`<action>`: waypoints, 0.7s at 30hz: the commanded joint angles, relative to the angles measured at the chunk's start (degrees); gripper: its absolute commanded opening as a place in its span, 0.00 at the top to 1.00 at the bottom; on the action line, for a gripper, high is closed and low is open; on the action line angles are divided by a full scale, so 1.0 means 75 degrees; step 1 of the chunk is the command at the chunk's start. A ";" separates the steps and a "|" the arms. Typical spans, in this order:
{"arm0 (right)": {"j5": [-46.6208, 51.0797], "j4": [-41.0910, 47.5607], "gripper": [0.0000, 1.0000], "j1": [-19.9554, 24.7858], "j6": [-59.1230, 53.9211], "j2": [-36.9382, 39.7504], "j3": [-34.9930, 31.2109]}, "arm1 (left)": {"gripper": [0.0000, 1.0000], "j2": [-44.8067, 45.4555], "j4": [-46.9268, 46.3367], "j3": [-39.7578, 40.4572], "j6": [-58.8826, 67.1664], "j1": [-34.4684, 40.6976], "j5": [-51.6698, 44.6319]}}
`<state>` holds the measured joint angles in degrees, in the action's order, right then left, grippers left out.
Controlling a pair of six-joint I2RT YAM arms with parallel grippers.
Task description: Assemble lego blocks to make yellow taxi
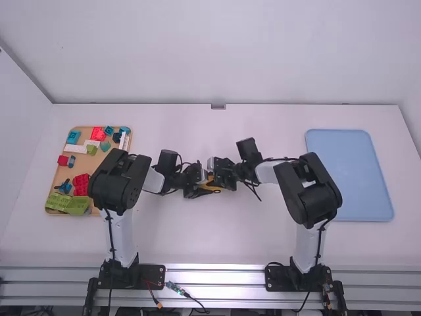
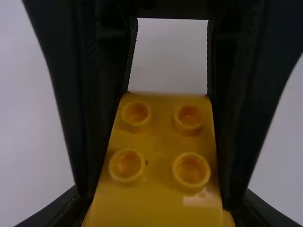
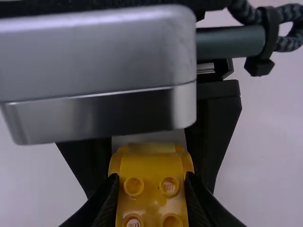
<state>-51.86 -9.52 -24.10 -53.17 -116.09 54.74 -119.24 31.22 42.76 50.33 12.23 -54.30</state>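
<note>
Near the table's middle my left gripper (image 1: 198, 189) and right gripper (image 1: 220, 179) face each other, with the yellow block assembly (image 1: 210, 186) between them. The left wrist view has several round studs on the yellow assembly (image 2: 161, 146). My left gripper (image 2: 158, 215) is shut on its near part at the bottom edge, and the other arm's large black fingers flank the studded part. In the right wrist view, my right gripper (image 3: 151, 201) is shut on the studded yellow assembly (image 3: 151, 170). Behind it stand the left gripper's black fingers (image 3: 215, 127). The underside is hidden.
A wooden tray (image 1: 60, 170) at the left holds red, green, blue and white blocks, partly behind the left arm. A blue tray (image 1: 348, 174) lies at the right beyond the right arm. The two grippers are very close together, with the left wrist's silver housing (image 3: 99, 71) above the assembly.
</note>
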 commanded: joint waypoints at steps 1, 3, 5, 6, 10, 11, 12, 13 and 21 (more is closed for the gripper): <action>0.0708 0.0035 0.74 -0.0163 -0.0006 -0.0573 -0.0140 | 0.55 -0.0258 -0.0136 -0.0111 0.0006 0.0227 0.0562; 0.0376 -0.0052 0.66 -0.0119 -0.0163 -0.0573 -0.0152 | 0.55 -0.0258 -0.0136 -0.0111 0.0009 0.0227 0.0568; 0.0149 -0.0096 0.61 -0.0047 -0.0172 -0.0555 -0.0140 | 0.55 -0.0258 -0.0136 -0.0111 0.0006 0.0227 0.0565; 0.0128 -0.0096 0.61 -0.0032 -0.0178 -0.0547 -0.0140 | 0.55 -0.0258 -0.0136 -0.0111 0.0006 0.0227 0.0565; -0.0510 -0.0061 0.35 0.0175 -0.0481 -0.0436 -0.0152 | 0.56 -0.0258 -0.0139 -0.0111 0.0009 0.0227 0.0565; -0.0609 -0.0044 0.30 0.0213 -0.0545 -0.0421 -0.0157 | 0.55 -0.0258 -0.0136 -0.0111 0.0009 0.0227 0.0568; -0.0825 -0.0003 0.21 0.0326 -0.0583 -0.0325 -0.0166 | 0.56 -0.0258 -0.0139 -0.0111 0.0009 0.0224 0.0568; -0.0886 0.0003 0.18 0.0396 -0.0586 -0.0223 -0.0207 | 0.55 -0.0258 -0.0142 -0.0111 0.0009 0.0219 0.0565; -0.1087 -0.0131 0.05 0.0886 -0.0979 0.1170 -0.1072 | 0.42 -0.0258 -0.0165 -0.0111 0.0009 0.0227 0.0565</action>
<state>-58.08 -10.22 -18.44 -59.13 -111.55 47.81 -119.24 31.09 42.48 49.95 13.45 -54.17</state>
